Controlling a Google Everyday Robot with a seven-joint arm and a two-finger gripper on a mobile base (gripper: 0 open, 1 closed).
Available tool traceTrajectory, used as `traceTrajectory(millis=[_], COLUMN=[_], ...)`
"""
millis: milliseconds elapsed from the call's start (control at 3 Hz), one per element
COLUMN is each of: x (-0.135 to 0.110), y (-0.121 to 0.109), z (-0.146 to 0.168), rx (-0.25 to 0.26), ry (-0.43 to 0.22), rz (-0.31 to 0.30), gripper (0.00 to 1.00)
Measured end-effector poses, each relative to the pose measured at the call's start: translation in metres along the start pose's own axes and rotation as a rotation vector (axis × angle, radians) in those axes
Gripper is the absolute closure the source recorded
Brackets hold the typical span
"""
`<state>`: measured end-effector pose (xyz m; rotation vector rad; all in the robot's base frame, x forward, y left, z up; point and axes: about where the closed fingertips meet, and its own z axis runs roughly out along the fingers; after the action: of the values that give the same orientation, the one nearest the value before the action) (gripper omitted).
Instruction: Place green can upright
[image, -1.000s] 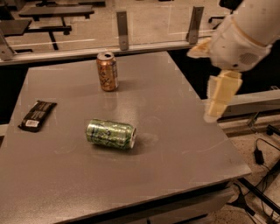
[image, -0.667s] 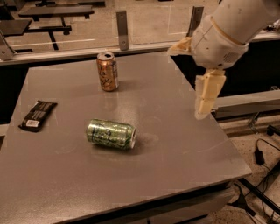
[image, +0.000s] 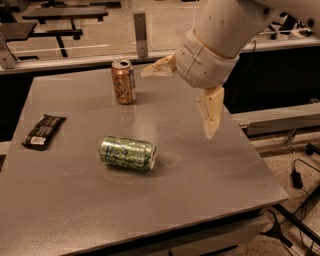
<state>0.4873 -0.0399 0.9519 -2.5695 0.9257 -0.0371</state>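
Note:
The green can lies on its side near the middle of the grey table, its silver end facing right. My gripper hangs above the table, up and to the right of the can and apart from it. It is open and empty: one cream finger points left, the other points down.
A gold-brown can stands upright at the back of the table, just left of my upper finger. A black snack packet lies at the left edge. The table's right edge drops to a floor with cables.
My arm has moved left, from beyond the table's right edge to over the table and nearer the cans. The cans and the packet have not moved.

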Motion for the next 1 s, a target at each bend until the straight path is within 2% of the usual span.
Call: traceTrajectory(millis=[333, 667, 1000], x=[-0.014, -0.033, -0.046], y=[-0.009, -0.025, -0.031], z=[0.007, 0.016, 0.024], rx=[0.013, 0.010, -0.017], ry=[-0.007, -0.068, -0.115], rz=[-0.204, -0.489, -0.707], gripper=[0.00, 0.00, 0.00])
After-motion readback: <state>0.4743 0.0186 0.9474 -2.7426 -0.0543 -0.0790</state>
